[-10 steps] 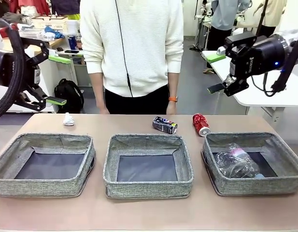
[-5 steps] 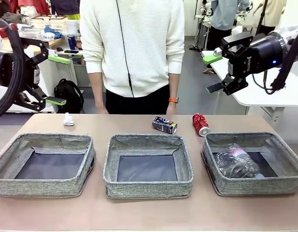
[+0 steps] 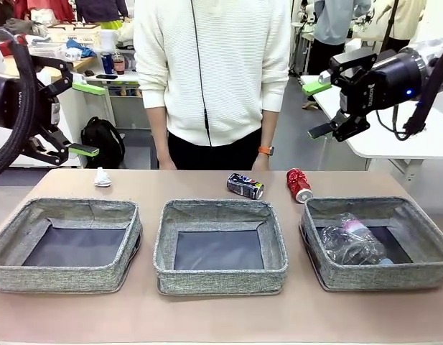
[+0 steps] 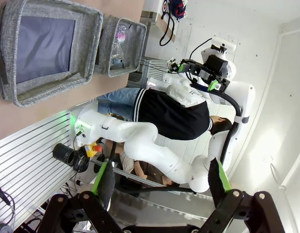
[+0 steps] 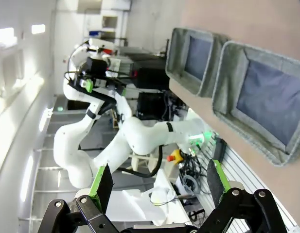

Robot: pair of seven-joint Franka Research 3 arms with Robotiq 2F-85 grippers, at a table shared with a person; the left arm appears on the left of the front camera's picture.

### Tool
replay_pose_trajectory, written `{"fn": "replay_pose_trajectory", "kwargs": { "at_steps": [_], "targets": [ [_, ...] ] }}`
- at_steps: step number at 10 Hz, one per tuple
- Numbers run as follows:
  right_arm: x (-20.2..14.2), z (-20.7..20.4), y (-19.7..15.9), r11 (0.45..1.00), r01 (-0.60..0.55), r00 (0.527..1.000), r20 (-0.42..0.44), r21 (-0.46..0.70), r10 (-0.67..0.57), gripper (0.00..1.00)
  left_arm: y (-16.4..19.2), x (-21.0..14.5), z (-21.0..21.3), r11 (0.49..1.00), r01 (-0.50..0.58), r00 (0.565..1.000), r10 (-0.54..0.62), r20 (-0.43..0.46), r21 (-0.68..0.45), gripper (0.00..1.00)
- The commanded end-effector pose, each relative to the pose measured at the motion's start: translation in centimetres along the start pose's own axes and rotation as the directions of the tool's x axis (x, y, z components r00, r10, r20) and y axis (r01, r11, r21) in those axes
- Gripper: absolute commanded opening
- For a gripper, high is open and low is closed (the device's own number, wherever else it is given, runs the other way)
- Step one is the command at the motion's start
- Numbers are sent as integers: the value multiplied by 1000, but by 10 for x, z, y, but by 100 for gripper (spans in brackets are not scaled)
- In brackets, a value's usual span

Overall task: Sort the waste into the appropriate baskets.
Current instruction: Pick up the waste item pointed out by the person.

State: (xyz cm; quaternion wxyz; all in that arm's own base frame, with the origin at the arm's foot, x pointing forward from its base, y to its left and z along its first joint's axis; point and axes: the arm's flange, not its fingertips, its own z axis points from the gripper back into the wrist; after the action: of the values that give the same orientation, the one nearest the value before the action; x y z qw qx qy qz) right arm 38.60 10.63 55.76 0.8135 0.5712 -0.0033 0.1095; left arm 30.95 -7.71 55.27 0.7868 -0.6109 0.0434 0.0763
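Shifted toward the robot's right since a second ago, the person [image 3: 221, 72] now stands at the far edge of the surface [image 3: 207, 316] behind the two cans, arms hanging, perhaps just watching. Three baskets line the near edge, probably one for each kind of waste: the left basket [image 3: 63, 277] and the middle basket [image 3: 220, 279] show bare dark bottoms, while the right basket [image 3: 372, 277] holds crumpled clear plastic [image 3: 350, 243], bottle and bag too tangled to tell apart. The right pincer [image 3: 319, 108] has barely moved; it hangs released and empty, high above the far right corner, and looks parked between picks. The left pincer [image 3: 85, 119] has not moved; it hovers released and empty off the far left corner. Three pieces are not yet sorted, all along the far edge: the dark can [image 3: 245, 186] on its side just behind the middle basket, the red can [image 3: 299, 185] near it toward the right, and the white tissue wad [image 3: 101, 177] toward the far left corner, within the left arm's easy reach
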Motion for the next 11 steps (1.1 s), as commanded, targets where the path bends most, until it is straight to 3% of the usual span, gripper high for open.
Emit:
{"fn": "replay_pose_trajectory", "kwargs": {
  "at_steps": [1,11],
  "targets": [
    [-1,0,4,1000,21,1000,8,-19,-21,100,-3,-1,-1,1000,-11,1000,11,-3,-22,100],
    [-1,0,4,1000,21,1000,8,-19,-21,100,-3,-1,-1,1000,-11,1000,11,-3,-22,100]
  ]
}}
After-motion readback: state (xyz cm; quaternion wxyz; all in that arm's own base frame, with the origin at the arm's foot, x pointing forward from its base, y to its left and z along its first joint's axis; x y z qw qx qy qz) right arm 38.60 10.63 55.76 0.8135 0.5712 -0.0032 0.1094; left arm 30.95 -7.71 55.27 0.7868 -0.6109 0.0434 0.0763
